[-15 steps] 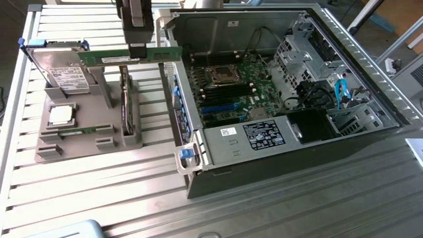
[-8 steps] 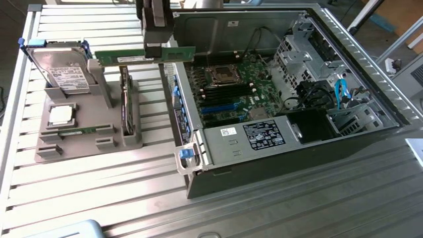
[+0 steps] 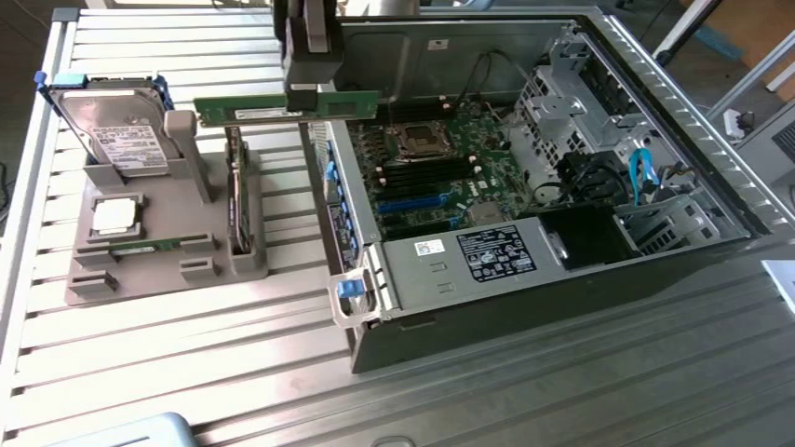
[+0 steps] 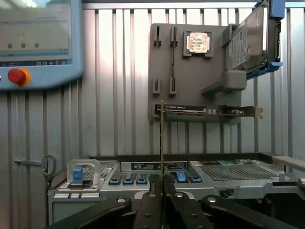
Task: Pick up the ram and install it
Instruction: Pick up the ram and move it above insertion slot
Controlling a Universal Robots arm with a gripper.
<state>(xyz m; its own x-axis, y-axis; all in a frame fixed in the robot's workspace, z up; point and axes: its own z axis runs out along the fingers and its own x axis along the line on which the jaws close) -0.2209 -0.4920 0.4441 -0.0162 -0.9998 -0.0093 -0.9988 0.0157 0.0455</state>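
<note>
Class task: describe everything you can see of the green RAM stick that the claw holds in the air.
The ram is a long, narrow, thin green circuit board. It hangs level, long edge horizontal, clamped near its middle by the claw, which alone touches it. In the exterior view it sits between the grey holder and the open computer case. In the wrist view it is edge-on, a slim line rising from the claw.
</note>
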